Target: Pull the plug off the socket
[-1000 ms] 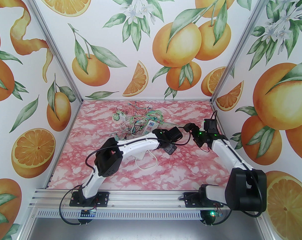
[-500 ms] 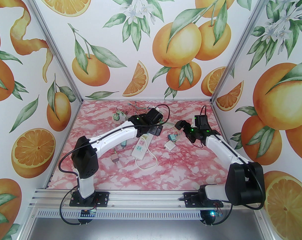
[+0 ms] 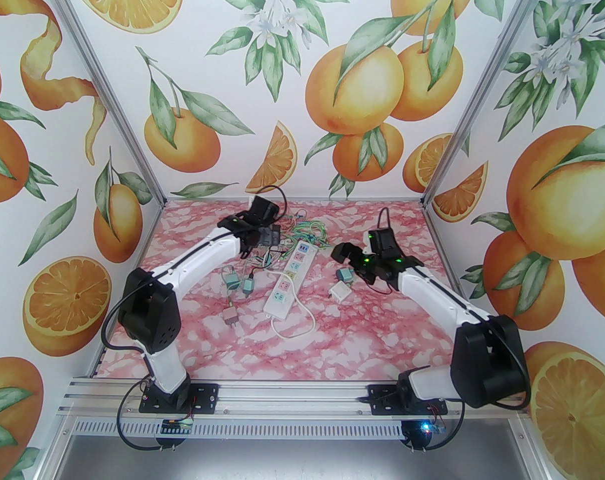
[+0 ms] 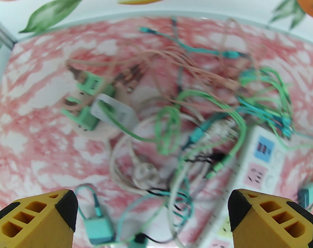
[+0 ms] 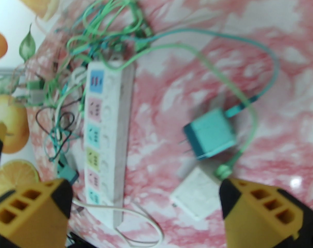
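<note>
A round cream socket (image 4: 93, 132) lies at the back left of the table with two green plugs (image 4: 90, 84) and a grey-white plug (image 4: 115, 111) seated in it. My left gripper (image 4: 152, 203) (image 3: 262, 238) hovers open above and just short of it, nothing between its yellow fingers (image 4: 37, 216). A long white power strip (image 3: 290, 280) (image 5: 104, 133) (image 4: 260, 159) lies in the middle; no plug sits in the outlets I can see. My right gripper (image 5: 146, 198) (image 3: 343, 255) hangs open to the strip's right, above a loose teal plug (image 5: 210, 133) and a white plug (image 5: 198, 196).
A tangle of green, teal and pink cables (image 3: 302, 233) is heaped behind the strip. Loose plugs (image 3: 231, 316) lie left of the strip on the pink marbled table (image 3: 382, 338). The strip's white cord (image 3: 295, 325) loops toward the front. Walls close in the back and both sides.
My left arm swung from the middle out to the back left, over the cable tangle, its gripper opening a little wider. My right arm shifted left and slightly back, staying open.
</note>
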Robot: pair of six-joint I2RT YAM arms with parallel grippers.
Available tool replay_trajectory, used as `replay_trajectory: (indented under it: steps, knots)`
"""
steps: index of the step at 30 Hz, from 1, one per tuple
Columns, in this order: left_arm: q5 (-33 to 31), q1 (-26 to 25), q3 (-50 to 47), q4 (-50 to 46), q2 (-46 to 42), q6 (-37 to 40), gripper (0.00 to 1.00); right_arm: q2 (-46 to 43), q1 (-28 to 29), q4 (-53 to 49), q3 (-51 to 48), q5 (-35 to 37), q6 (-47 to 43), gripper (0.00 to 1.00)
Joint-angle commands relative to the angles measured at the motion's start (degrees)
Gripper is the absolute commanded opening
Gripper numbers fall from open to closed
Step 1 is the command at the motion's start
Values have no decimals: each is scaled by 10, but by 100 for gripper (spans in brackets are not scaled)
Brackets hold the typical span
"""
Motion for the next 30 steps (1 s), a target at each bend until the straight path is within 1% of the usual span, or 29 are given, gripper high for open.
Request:
replay_trajectory:
  steps: [1,4,9,11,13,15,16,17,18,19,20,21,22,24,25,26,27,30]
  knots:
    - [58,53,-23,51,-17,5,98,20,49,-5,27,48,12,100]
    - [103,100,-31,69,-14,1,97,44,106,13,50,78,26,100]
    - [143,155,-58,102,-12,-2,98,140,212,-56,178,151,17,100]
    - [173,182,-69,120,-4,-9,96,178,250,-78,227,171,9,100]
    - [208,207,-80,138,0,-20,95,204,282,-76,259,181,7,96]
    - [226,229,-87,151,3,-29,94,231,306,-60,284,162,7,86]
    - [230,237,-86,154,6,-30,94,243,313,-56,294,150,9,78]
    - [237,245,-85,157,9,-30,94,258,320,-49,304,136,14,66]
    - [239,252,-85,160,13,-30,93,272,326,-36,310,123,19,48]
    - [241,258,-84,161,17,-30,94,284,331,-32,315,116,22,41]
    - [244,263,-81,164,22,-30,93,298,337,-32,323,115,27,40]
    - [248,267,-78,167,29,-30,93,309,343,-35,330,117,27,36]
    - [253,270,-75,168,36,-28,93,319,347,-35,335,119,29,30]
    - [276,275,-60,172,59,-18,91,340,351,-36,340,115,34,21]
    - [285,277,-52,170,71,-15,89,350,351,-39,344,109,38,11]
    - [295,278,-40,168,85,-11,87,360,351,-40,347,107,40,4]
    - [300,279,-32,168,96,-6,86,368,351,-42,347,105,40,0]
    - [308,279,-18,182,122,-6,85,380,351,-51,350,115,43,0]
